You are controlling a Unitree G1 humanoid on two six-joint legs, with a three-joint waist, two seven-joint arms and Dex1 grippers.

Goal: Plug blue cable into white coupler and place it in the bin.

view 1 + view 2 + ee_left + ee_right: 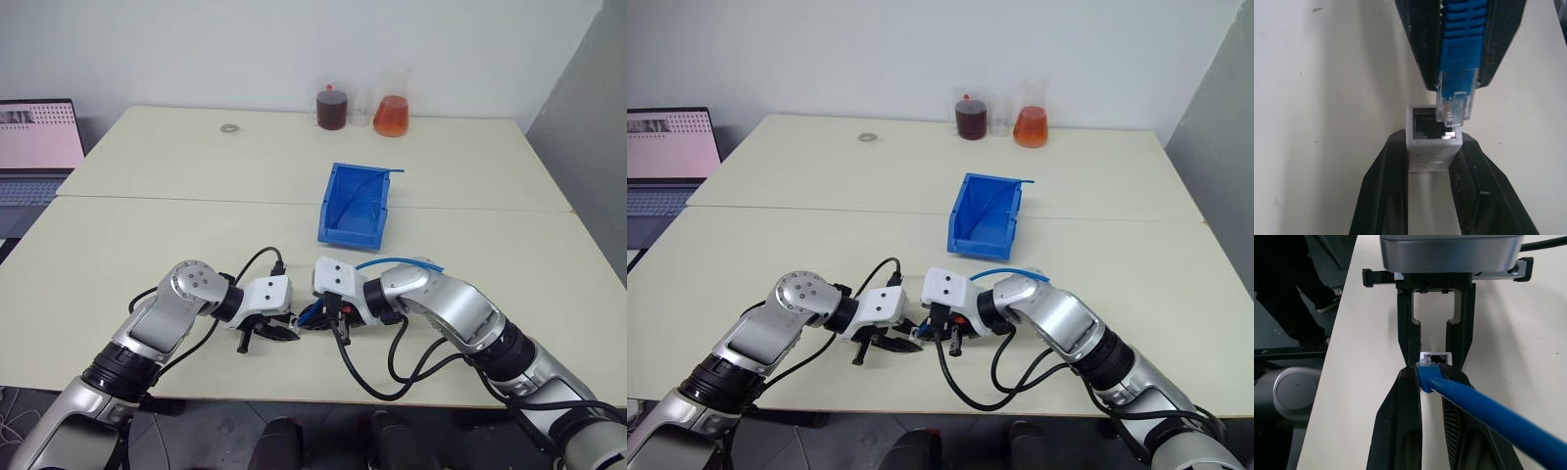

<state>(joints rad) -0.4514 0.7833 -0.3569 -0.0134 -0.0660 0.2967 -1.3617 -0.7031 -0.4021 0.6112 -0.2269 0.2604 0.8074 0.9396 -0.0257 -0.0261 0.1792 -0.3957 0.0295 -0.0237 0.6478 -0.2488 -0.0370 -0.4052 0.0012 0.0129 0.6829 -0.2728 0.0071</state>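
Too small in the head views to tell apart: white coupler and plug of the blue cable, lost between the end effectors. Laptop cut by the frame edge. Bin floor partly hidden behind its walls.

Count of items on the bench: two blue cables, one white coupler, one bin. Glass vessels at the far edge: three, namely one with dark liquid, one clear, one flask with orange liquid. One small ring. One laptop beside the bench. Tools: two, left tool and right tool.
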